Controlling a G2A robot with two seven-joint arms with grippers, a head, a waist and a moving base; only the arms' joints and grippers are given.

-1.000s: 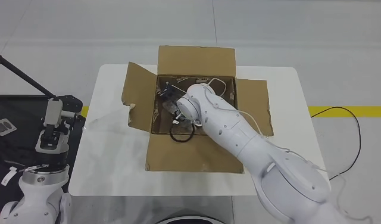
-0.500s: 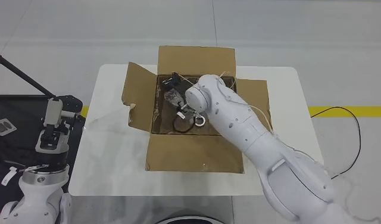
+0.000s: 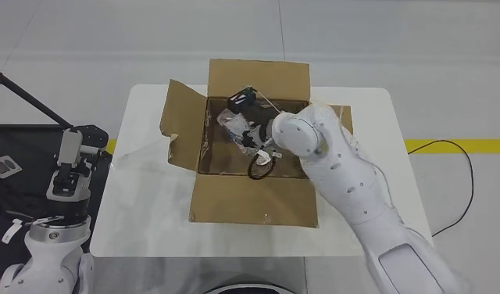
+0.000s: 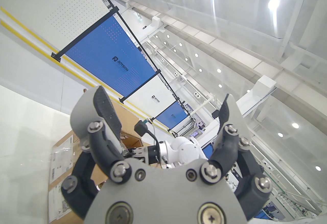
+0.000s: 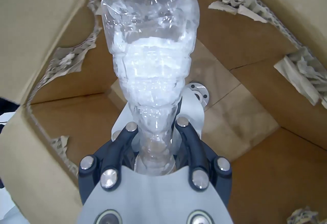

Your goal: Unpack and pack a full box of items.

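We see the white table (image 3: 141,192) carrying the open cardboard box (image 3: 258,77). Its flaps are folded outward and its inner edges are torn and ragged. Our right gripper (image 5: 156,130) is rising out of the box, with the cardboard walls below it. It is pinching the narrow end of a clear, crinkled plastic bottle (image 5: 150,56). The bottle juts straight out past the fingertips, its wide end pointing toward the box walls ahead of the gripper. Our left gripper (image 4: 163,97) hangs well apart from the box, off the table's side. Its fingers (image 4: 106,110) are spread wide and aimed up at the ceiling.
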